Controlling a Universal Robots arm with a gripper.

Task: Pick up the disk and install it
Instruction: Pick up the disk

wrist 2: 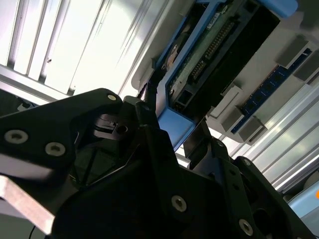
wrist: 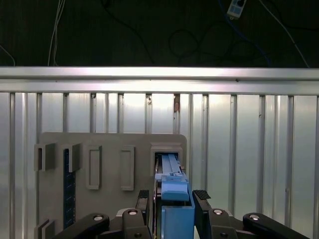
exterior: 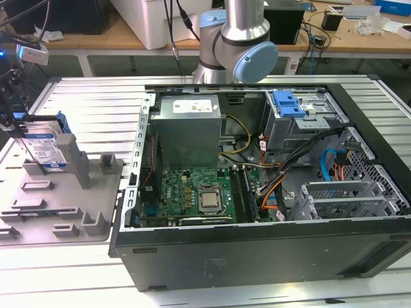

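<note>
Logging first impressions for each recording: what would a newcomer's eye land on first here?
The open computer case lies in the middle of the exterior view, its green motherboard bare. At that view's left the disk stands upright in a grey holder, with the end effector at its blue-framed edge.

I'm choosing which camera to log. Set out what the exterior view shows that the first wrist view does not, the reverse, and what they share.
Exterior view: the open computer case with its motherboard, power-supply box and drive cage, plus the disk showing its labelled face.
First wrist view: the disk's narrow blue-bracketed edge, and the row of slots beside it.
Shared: the disk standing in the grey holder, with the gripper at it.
</note>
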